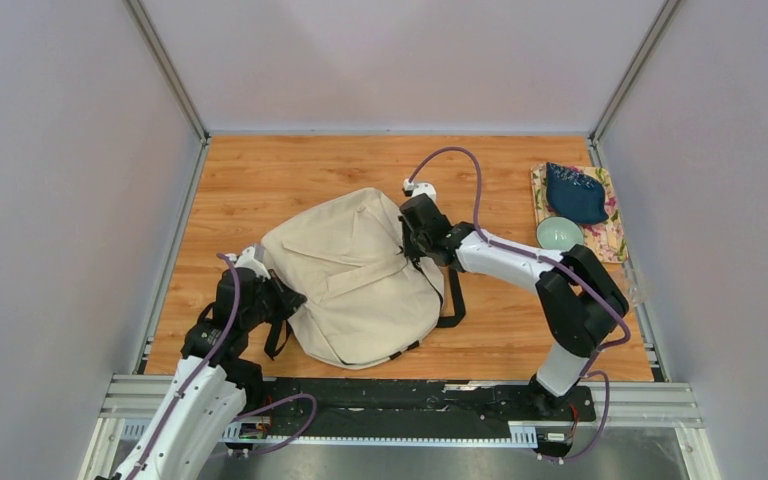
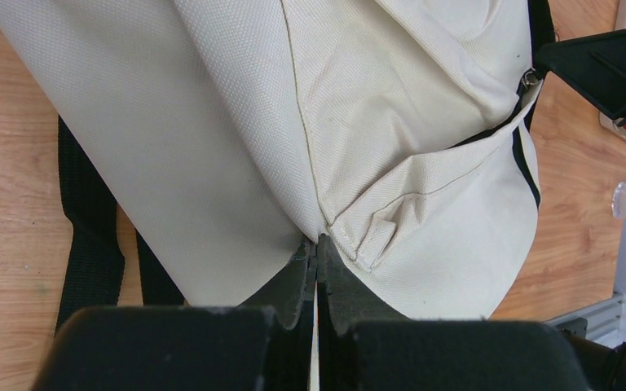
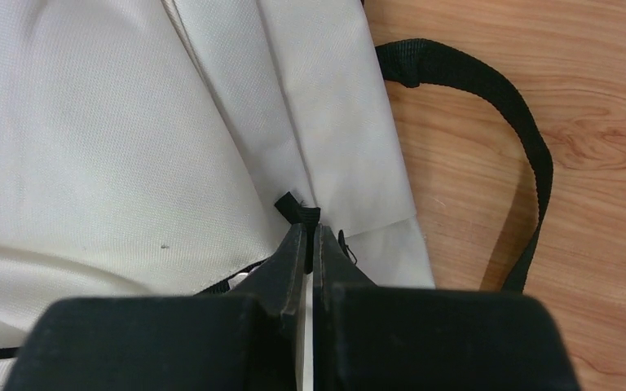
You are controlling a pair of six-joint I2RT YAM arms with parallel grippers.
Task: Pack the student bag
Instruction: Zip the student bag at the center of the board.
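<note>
One wooden table [image 1: 260, 170] carries the student bag [image 1: 355, 285], slumped at its middle, a black strap [image 3: 540, 171] looping off the bag's right side. At the bag's left edge, the left gripper [image 2: 318, 244] has its fingers pressed together on a fold of cream canvas. At its right edge, the right gripper [image 3: 308, 232] pinches a small black tab. Well right of the bag lie a floral mat [image 1: 612, 238], a dark blue pouch [image 1: 575, 192] and a pale bowl [image 1: 560, 233].

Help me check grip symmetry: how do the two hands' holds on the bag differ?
The left hand pinches a cream canvas fold at the student bag's left edge; the right hand pinches at a small black tab on its right edge, farther back. Both are shut on fabric.
</note>
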